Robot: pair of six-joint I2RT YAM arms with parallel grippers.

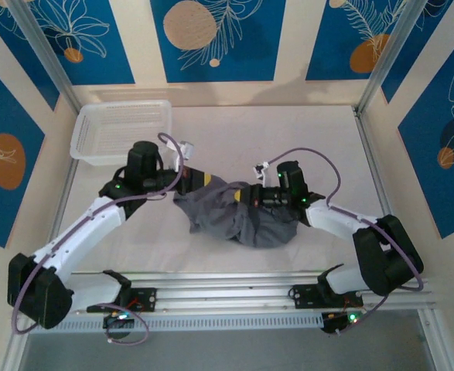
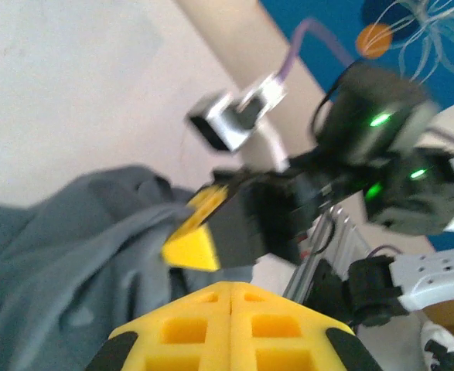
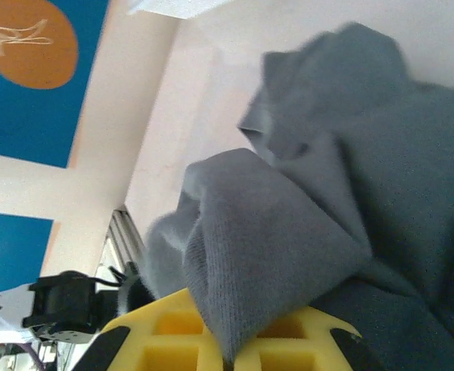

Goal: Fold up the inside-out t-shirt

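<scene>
Inside-out t-shirt: slate grey, lying in a crumpled heap at the middle of the table, between the two arms
Left gripper: clenched, yellow fingers pressed flat together at the heap's left edge; whether any cloth is caught between them cannot be told
Right gripper: clamped on a bunched fold of the shirt, grey cloth rising from between its fingers
Basket: white, mesh-sided, at the far left corner, well apart from the shirt
</scene>
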